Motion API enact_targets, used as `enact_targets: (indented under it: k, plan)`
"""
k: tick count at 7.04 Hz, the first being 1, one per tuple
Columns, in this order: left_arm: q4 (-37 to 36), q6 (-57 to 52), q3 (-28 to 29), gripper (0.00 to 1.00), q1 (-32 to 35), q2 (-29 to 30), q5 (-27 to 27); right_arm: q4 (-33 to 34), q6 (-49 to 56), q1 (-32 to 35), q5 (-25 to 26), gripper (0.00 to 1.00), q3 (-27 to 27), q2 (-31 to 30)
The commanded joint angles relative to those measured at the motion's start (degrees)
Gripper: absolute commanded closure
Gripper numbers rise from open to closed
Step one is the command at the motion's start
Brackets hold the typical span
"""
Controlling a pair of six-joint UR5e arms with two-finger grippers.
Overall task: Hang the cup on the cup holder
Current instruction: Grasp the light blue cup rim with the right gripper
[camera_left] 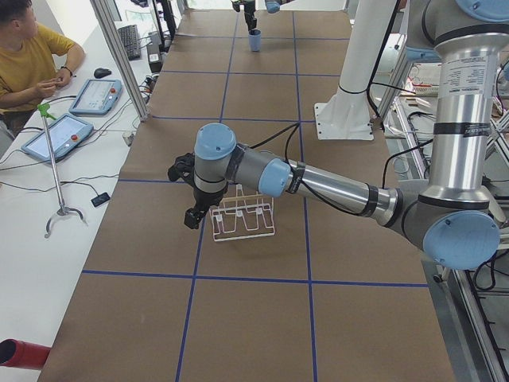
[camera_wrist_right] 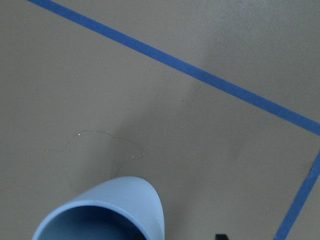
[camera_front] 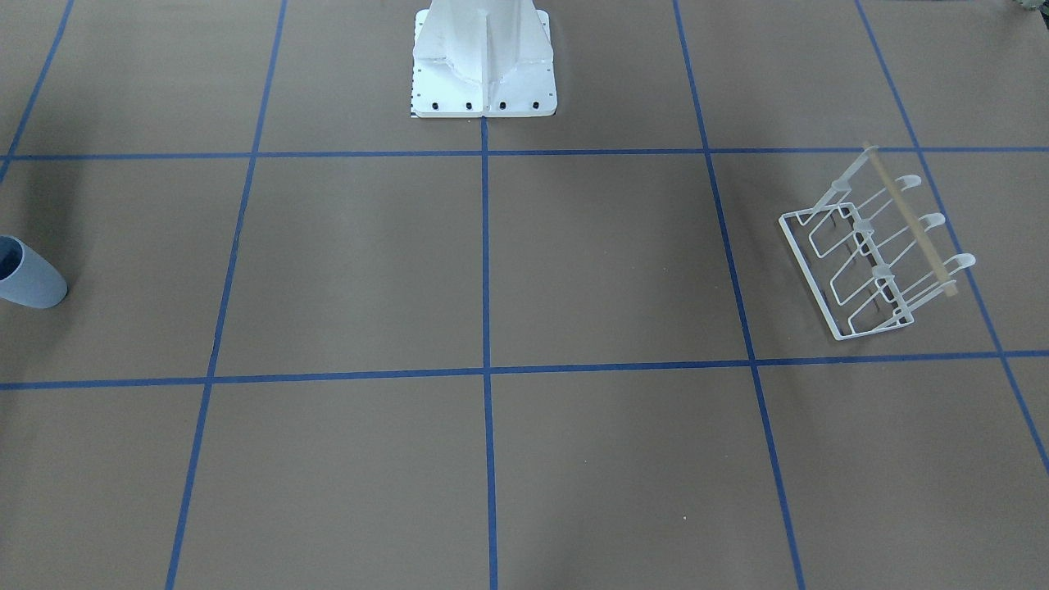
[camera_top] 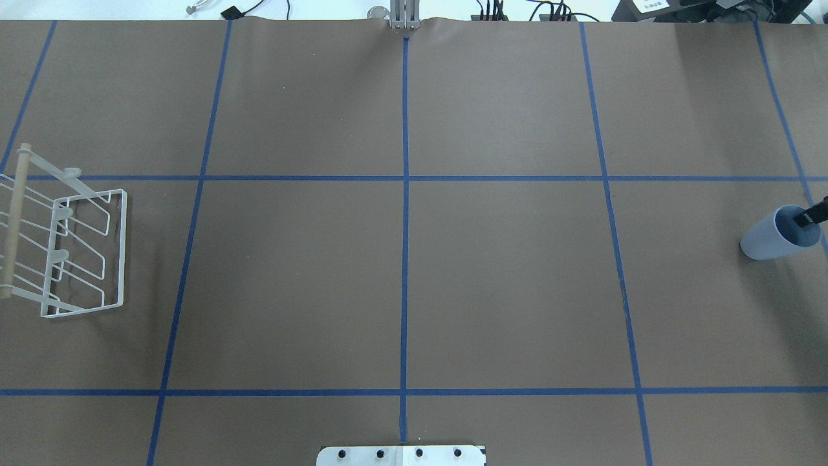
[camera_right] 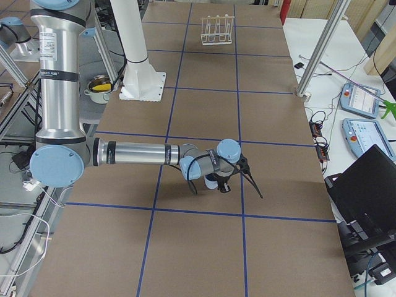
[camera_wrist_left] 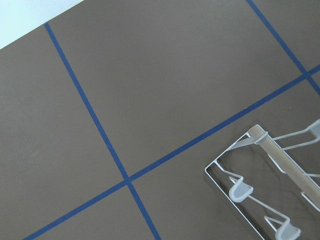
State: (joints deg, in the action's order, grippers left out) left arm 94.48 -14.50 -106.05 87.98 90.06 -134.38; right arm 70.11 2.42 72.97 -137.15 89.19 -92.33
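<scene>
**A:** Where did the cup (camera_top: 773, 234) stand?

**B:** Upright on the tabletop (camera_top: 504, 285) at the far right end, mouth up. It was well apart from the cup holder (camera_top: 71, 249), which sat at the left end with its wooden rod (camera_top: 14, 220) on top.

**A:** And the right gripper (camera_right: 223, 184)?

**B:** It was right at the cup. The overhead view showed one dark finger (camera_top: 812, 216) over the rim, seemingly inside the mouth. I could not tell whether it had clamped on the wall or stood apart.

**A:** The left gripper (camera_left: 192, 217)?

**B:** It hovered beside the cup holder and was fully open.

**A:** So how should the grasp have gone?

**B:** In my judgement, with one finger inside and one outside, pinching the wall below the rim, since smooth tapered plastic could slip. It should have closed squarely and lifted straight up before travelling. The cup had to end mouth-down on a prong (camera_front: 932, 220), so a grip leaving the mouth mostly free would have helped. Otherwise a hand-over to the left gripper seemed likely.
</scene>
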Motion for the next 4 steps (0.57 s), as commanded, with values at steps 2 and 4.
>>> enact_targets:
  k: [2,4]
  plan:
    - [0.3,0.0,0.0,0.01,0.0,-0.2,0.0,0.1,-0.2,0.1,0.0,1.00,5.0,0.0]
    - [0.4,0.0,-0.5,0.01,0.1,-0.2,-0.1,0.6,-0.4,2.3,-0.6,1.00,7.7,0.3]
